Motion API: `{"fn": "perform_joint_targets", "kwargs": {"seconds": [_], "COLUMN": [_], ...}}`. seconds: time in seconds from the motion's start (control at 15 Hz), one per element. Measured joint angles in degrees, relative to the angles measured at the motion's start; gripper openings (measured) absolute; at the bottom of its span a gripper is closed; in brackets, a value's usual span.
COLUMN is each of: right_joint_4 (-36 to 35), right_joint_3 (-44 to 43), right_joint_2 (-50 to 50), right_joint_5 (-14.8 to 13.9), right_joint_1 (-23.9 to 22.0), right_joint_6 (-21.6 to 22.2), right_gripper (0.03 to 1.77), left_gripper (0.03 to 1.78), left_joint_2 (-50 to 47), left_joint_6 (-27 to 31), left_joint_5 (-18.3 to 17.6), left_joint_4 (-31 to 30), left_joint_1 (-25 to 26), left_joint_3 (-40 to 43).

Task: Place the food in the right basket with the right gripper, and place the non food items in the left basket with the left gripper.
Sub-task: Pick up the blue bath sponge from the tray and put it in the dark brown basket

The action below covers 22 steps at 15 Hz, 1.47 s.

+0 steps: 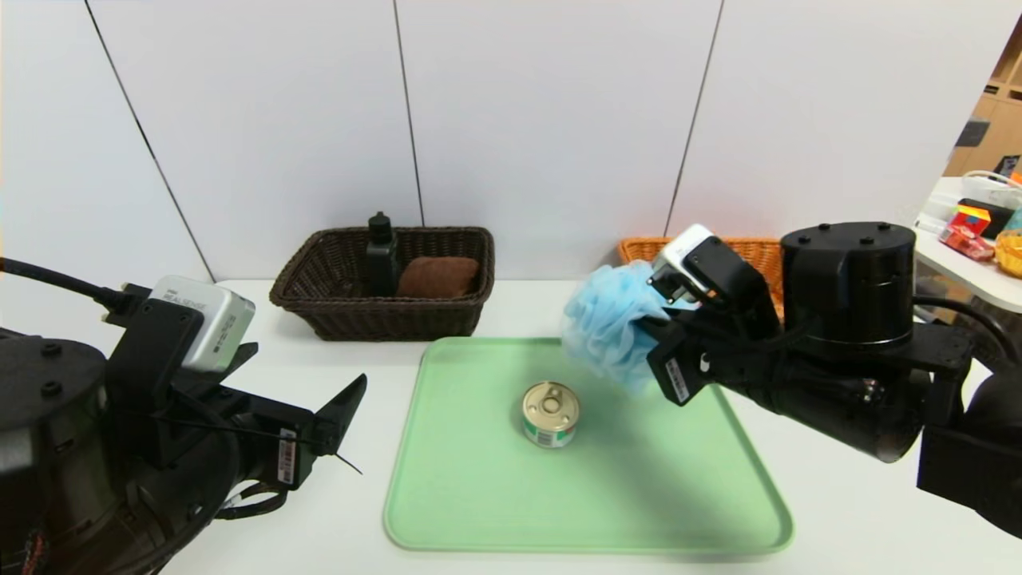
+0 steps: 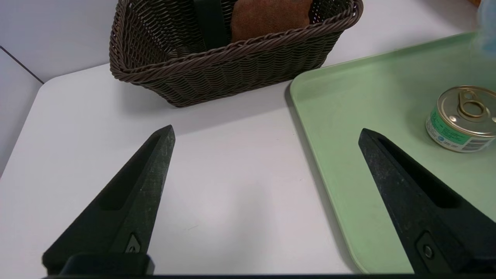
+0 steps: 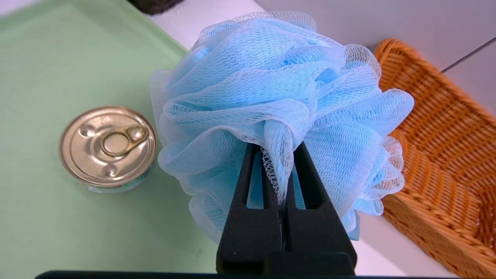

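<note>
Right claw pinched on blue pouf, tin can just beside on green tray | orange basket near | left claw wide over white worktop, dark basket ahead

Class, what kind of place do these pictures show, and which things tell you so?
Probably an indoor robot test room: a plain white table against white wall panels, sorting props on a green tray, and cluttered shelving at the side.

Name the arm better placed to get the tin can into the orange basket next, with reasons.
Right, once freed. The right gripper hangs beside the tin can, near the orange basket, but is shut on the blue pouf. The open left gripper sits beyond the tray's left edge.
</note>
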Motion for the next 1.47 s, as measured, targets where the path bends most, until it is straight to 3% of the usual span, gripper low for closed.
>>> {"fn": "perform_joint_targets", "kwargs": {"seconds": [0.4, 0.73, 1.47], "right_joint_4": [-1.05, -16.96, -17.12], "right_joint_3": [0.02, -2.97, -25.9], "right_joint_2": [-7.19, -6.58, 9.18], "right_joint_5": [0.57, 3.61, 3.66], "right_joint_1": [0.26, 0.33, 4.02], "right_joint_6": [-1.55, -2.16, -2.04], "right_gripper": [0.09, 0.09, 0.09], "left_gripper": [1.69, 1.69, 1.69], "left_joint_2": [0.6, 1.13, 1.73], "left_joint_6": [0.0, 0.09, 0.09], "left_joint_5": [-0.09, -0.06, -0.06], "left_joint_4": [-0.07, -0.6, -0.66], "left_joint_1": [0.0, 0.0, 0.0], "left_joint_3": [-0.35, -0.74, -0.9]}}
